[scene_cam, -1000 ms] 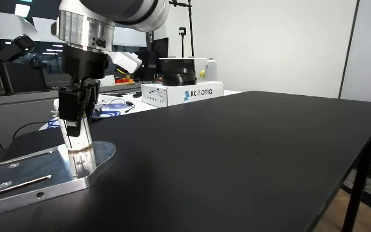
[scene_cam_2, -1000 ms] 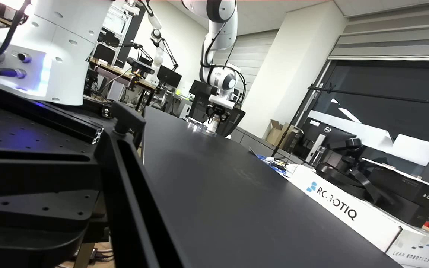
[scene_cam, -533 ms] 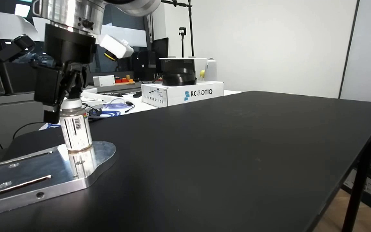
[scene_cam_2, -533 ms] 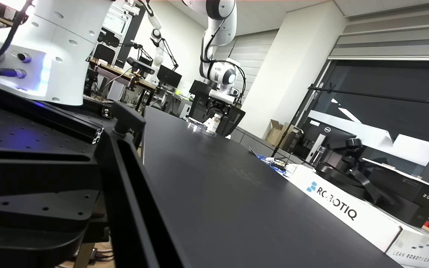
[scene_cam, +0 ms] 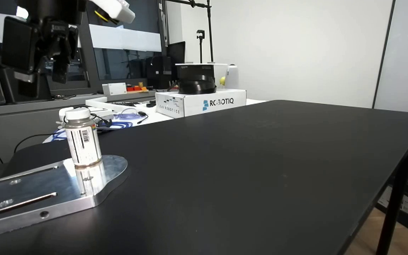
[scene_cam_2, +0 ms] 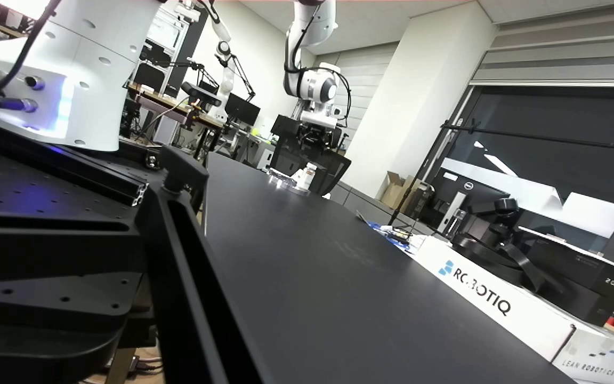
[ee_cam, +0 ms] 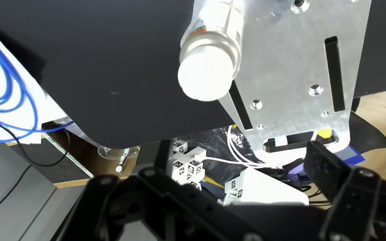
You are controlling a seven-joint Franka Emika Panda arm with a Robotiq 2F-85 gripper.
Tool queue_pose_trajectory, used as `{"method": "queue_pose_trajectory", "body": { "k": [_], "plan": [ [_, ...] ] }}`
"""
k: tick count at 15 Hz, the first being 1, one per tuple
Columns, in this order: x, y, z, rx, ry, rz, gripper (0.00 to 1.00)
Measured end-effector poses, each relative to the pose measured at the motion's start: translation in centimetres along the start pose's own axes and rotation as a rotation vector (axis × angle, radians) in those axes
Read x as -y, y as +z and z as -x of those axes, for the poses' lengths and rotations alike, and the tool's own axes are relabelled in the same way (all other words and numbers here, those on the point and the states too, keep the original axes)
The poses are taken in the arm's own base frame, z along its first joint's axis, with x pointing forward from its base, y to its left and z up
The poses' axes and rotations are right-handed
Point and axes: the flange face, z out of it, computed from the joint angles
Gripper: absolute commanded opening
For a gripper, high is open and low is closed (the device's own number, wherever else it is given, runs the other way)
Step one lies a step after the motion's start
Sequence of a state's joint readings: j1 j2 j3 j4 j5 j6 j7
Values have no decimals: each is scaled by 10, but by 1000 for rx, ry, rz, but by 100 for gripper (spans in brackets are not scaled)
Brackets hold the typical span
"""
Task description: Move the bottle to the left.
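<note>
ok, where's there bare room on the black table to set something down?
Widest: the black table between the metal plate, the white box and the right edge, in an exterior view. Smaller: its rounded corner between plate and blue cables, in the wrist view. Crowded: the plate end where the bottle stands, the open tool hanging higher.

In an exterior view, your gripper (scene_cam_2: 314,145) is hanging above the bottle (scene_cam_2: 306,177), which is standing on a shiny plate (scene_cam_2: 284,181) atop the black table (scene_cam_2: 307,261).
</note>
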State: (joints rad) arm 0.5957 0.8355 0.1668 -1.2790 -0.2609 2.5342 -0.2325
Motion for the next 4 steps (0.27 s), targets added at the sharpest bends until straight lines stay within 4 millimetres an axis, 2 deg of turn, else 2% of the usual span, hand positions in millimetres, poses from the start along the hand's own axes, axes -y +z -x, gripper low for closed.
{"method": "queue_pose_trajectory", "body": {
  "k": [4],
  "plan": [
    [5, -8, 2, 11, -8, 13, 100]
  ]
}}
